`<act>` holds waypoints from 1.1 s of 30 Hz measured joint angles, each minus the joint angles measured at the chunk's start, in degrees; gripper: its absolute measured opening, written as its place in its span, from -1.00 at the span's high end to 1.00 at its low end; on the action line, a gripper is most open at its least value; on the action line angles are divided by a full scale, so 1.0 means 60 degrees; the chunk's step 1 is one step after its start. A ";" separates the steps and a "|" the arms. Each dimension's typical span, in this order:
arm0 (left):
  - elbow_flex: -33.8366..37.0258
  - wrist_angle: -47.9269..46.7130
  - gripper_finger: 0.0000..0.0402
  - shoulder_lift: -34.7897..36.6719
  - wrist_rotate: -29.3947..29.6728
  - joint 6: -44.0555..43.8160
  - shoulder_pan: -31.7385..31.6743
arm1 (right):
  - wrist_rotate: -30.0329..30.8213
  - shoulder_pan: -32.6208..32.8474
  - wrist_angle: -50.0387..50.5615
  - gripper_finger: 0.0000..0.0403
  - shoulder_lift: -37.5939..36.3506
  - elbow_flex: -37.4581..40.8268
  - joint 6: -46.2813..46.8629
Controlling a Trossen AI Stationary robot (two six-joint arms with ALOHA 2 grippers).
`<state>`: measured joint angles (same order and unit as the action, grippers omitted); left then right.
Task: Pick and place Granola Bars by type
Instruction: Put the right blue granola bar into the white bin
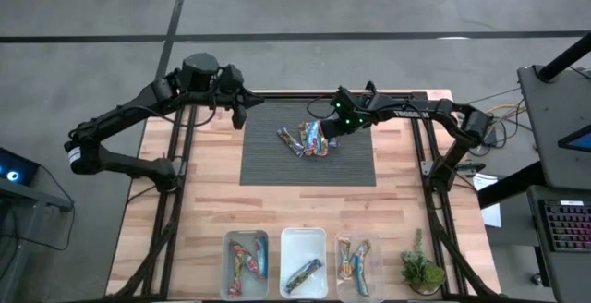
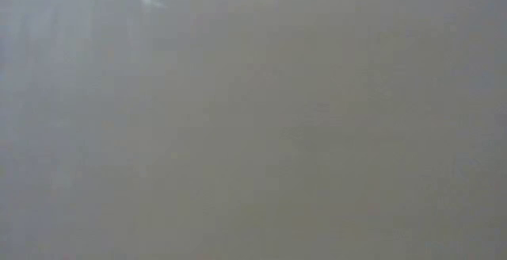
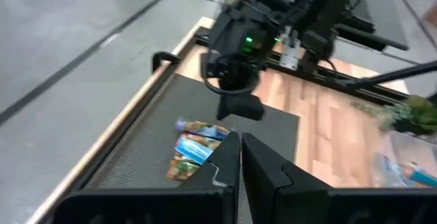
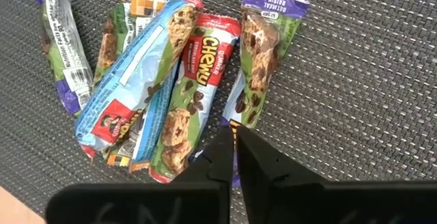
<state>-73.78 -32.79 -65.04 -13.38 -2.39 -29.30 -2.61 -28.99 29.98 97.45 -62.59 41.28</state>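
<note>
Several granola bars [image 1: 309, 139] lie in a loose pile on the dark mat [image 1: 277, 166]. The right wrist view shows a blue bar [image 4: 130, 80], a red Chewy bar [image 4: 194, 94], a purple bar [image 4: 263, 46] and others overlapping. My right gripper [image 1: 330, 135] is shut just over the pile's right side, and its fingertips [image 4: 231, 136] stand between the red and purple bars. My left gripper [image 1: 240, 114] is shut and empty above the mat's far left corner, and its wrist view [image 3: 240, 142] looks toward the pile [image 3: 194, 149]. The low view shows only grey haze. My right gripper points down with shut fingers over the line between the red bar's end [image 4: 205, 149] and the purple bar [image 4: 239, 115]. I cannot tell whether the tips touch the wrappers. Nothing shows between the fingers.
Two clear bins and a white one between them stand at the table's near edge: the left bin [image 1: 247, 264] with colourful bars, the middle bin [image 1: 303, 248] with one bar, the right bin [image 1: 356, 268] with a few. A small green plant [image 1: 422, 271] stands right of them. Bare wood lies between the mat and the bins.
</note>
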 joint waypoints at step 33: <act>0.0000 0.0218 1.00 0.0000 0.0214 -0.0437 -0.0021 | -0.0273 -0.0087 -0.0136 0.07 0.0014 0.0000 0.0219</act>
<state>-73.78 -31.48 -65.04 -12.10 -5.02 -29.43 -4.25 -29.52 29.16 97.54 -62.59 42.60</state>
